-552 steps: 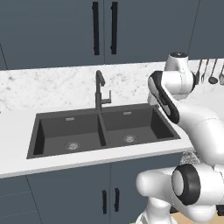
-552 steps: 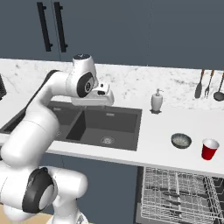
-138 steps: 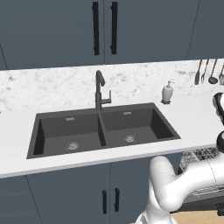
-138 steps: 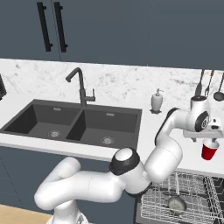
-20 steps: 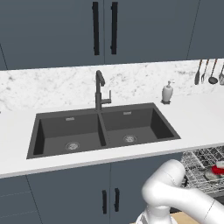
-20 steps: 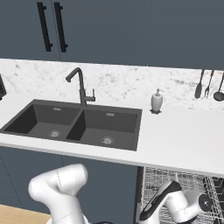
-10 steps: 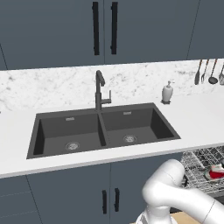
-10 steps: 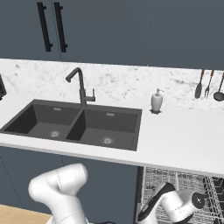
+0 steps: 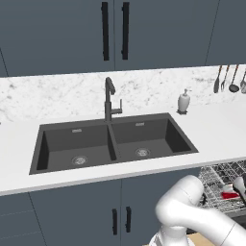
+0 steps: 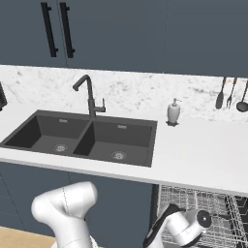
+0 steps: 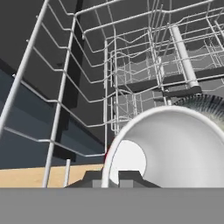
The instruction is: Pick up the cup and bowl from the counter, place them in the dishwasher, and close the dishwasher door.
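The dishwasher stands open under the counter (image 9: 218,129), its grey wire rack (image 10: 213,206) pulled out. My gripper (image 11: 110,180) is low inside the rack, shut on the rim of the red cup (image 11: 166,148). The cup's white inside faces the hand camera. From the left base view the cup (image 9: 229,194) shows red among the rack wires. The bowl (image 11: 205,102) lies just behind the cup, showing only a dark ribbed rim. The dishwasher door is out of view.
A dark double sink (image 9: 115,141) with a black faucet (image 9: 109,98) sits in the counter left of the dishwasher. A soap dispenser (image 10: 173,112) and hanging utensils (image 9: 226,79) are at the back. Rack wires (image 11: 107,87) stand close around the hand.
The hand has shifted only slightly inside the rack. The cup stays in the grip and has moved a little to the left in the rack.
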